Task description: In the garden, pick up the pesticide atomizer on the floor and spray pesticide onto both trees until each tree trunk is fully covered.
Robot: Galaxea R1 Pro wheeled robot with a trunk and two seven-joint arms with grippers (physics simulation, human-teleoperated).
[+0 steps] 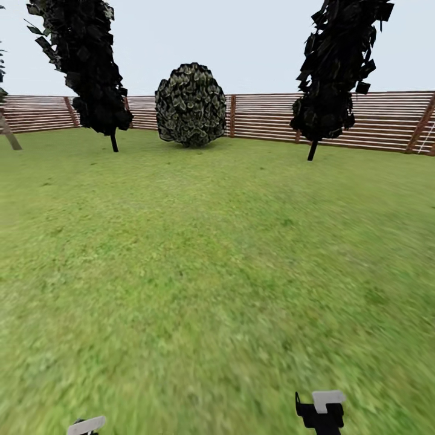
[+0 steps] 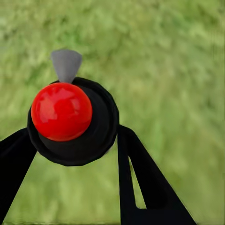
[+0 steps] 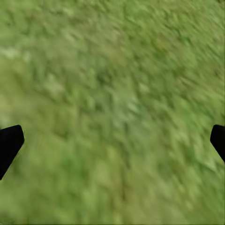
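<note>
In the left wrist view the pesticide atomizer has a round black body, a glossy red ball on top and a grey cone nozzle. My left gripper is shut on it, one black finger on each side. My right gripper is open over grass, its dark fingertips far apart with nothing between them. In the head view, a pale part at my left arm and a black-and-white part of my right arm show at the lower edge. A slim beige-grey trunk leans at the far left edge. I cannot tell if it is one of the trees. The floor is in view.
Green lawn stretches ahead to a brown slat fence. Two near-black columnar conifers stand before it, with a round leafy shrub between them.
</note>
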